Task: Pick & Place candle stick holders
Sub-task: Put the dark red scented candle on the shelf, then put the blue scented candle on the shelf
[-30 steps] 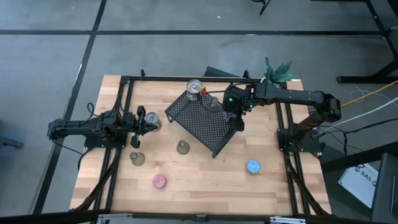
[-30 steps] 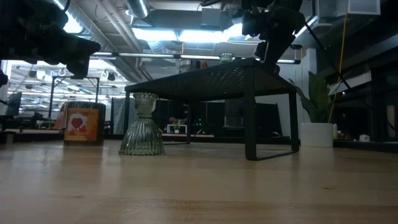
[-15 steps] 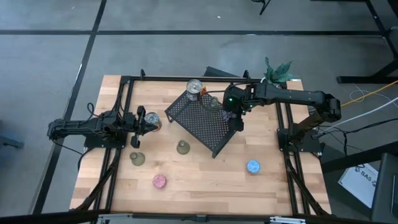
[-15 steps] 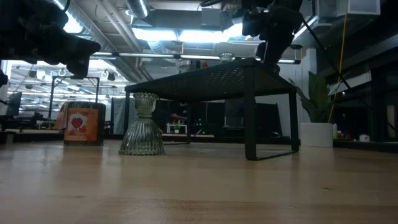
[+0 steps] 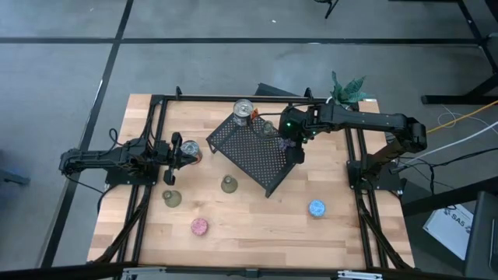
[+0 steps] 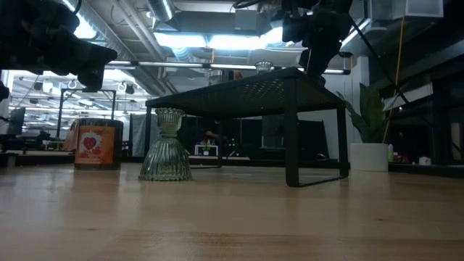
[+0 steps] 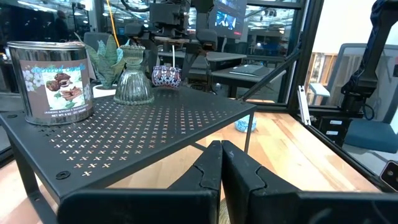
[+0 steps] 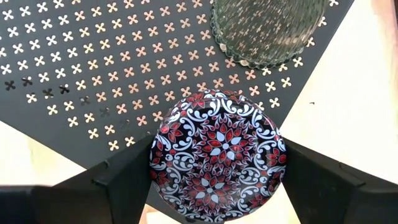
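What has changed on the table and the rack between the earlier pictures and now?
Nothing visibly changed. The right tool stays around the patterned holder at the black rack's edge, and the left tool stays shut beside the rack.
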Controlling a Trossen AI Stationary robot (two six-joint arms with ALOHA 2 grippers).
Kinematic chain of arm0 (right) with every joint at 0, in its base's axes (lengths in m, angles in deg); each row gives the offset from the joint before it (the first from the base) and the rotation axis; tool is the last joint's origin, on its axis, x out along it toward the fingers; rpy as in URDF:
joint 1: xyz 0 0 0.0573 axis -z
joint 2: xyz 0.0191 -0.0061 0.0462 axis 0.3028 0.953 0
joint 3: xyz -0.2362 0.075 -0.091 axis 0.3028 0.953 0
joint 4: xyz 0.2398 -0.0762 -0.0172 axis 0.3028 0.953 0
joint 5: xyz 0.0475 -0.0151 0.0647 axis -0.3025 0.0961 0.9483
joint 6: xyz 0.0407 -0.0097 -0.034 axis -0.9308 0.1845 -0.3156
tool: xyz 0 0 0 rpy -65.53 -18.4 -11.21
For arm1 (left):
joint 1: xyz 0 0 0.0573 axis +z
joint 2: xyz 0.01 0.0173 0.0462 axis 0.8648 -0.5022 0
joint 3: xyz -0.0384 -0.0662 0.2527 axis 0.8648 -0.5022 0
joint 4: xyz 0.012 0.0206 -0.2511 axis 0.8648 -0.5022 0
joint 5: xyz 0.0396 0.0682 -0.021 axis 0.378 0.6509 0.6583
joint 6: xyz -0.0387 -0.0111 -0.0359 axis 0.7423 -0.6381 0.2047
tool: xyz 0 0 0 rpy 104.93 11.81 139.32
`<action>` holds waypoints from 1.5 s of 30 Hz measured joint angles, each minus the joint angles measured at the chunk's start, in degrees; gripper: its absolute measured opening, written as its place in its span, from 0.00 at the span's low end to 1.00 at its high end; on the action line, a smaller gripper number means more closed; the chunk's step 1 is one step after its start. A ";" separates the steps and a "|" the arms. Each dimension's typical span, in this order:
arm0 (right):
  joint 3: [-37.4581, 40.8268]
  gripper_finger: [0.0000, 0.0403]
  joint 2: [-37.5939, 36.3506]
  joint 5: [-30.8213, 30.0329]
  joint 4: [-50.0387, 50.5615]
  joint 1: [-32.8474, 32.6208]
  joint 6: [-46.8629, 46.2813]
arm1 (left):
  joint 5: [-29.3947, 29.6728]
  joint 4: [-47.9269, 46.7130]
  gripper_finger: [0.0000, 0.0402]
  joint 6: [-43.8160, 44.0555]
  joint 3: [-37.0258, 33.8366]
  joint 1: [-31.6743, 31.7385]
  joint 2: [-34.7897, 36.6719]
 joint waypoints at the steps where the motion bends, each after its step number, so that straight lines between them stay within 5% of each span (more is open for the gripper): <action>1: 0.00 0.79 0.00 0.00 0.03 0.00 0.02 | 0.00 0.00 0.00 0.01 0.01 0.00 0.00; 15: 0.00 0.79 0.00 0.00 0.10 0.00 -0.10 | 0.00 0.00 0.00 0.00 -0.01 0.00 0.00; 30: 0.00 0.92 -0.23 0.05 -0.01 -0.02 1.18 | 0.01 0.00 0.00 0.00 -0.01 0.00 0.00; 45: 0.00 0.92 -7.75 0.19 3.87 -0.07 1.88 | 0.01 0.00 0.00 0.01 0.00 0.00 0.00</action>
